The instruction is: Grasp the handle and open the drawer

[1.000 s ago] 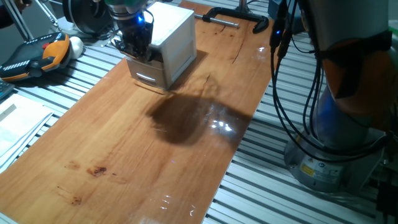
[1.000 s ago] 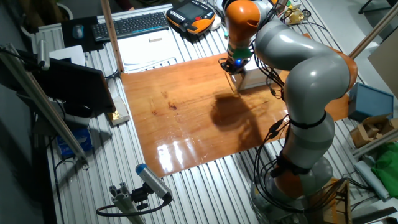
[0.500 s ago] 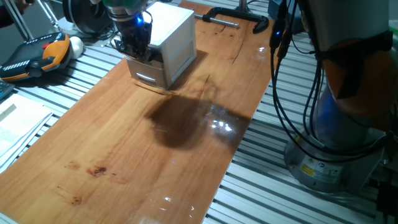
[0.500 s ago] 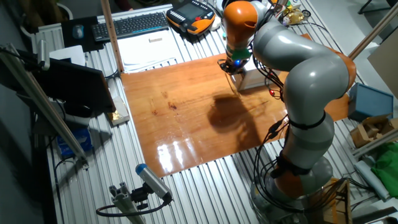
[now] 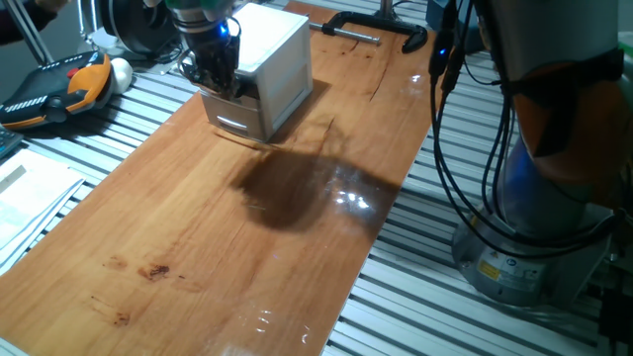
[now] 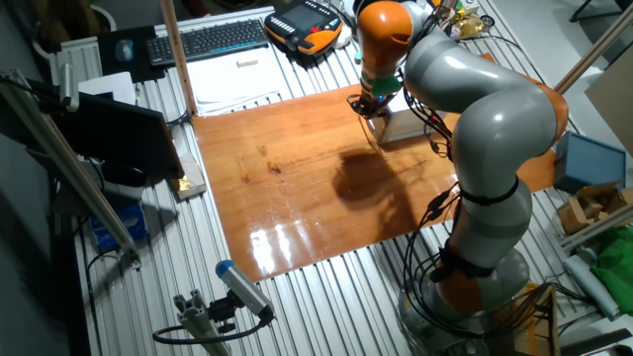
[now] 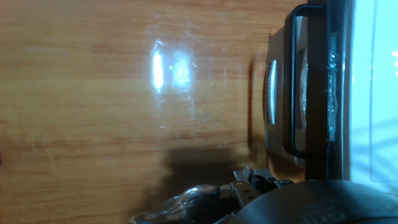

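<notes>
The small white cabinet (image 5: 272, 59) stands at the far end of the wooden table (image 5: 227, 247). My gripper (image 5: 220, 77) is pressed against the cabinet's upper front, where the white drawer (image 7: 370, 93) sits. My fingers cover the front there, and I cannot tell whether they are closed. In the hand view the dark handle (image 7: 290, 81) runs as a thin bar along the drawer's dark front edge, with the pale silvery handle (image 7: 271, 92) of the second drawer beside it. My fingertips show at the bottom of that view. In the other fixed view my gripper (image 6: 368, 105) is at the cabinet (image 6: 407, 125).
An orange and black teach pendant (image 5: 59, 84) lies left of the table. A black clamp (image 5: 376, 25) sits behind the cabinet. A keyboard (image 6: 208, 38) and papers (image 6: 237, 74) lie beyond the table's far edge. The robot's base (image 6: 475, 267) and cables stand at the table's side.
</notes>
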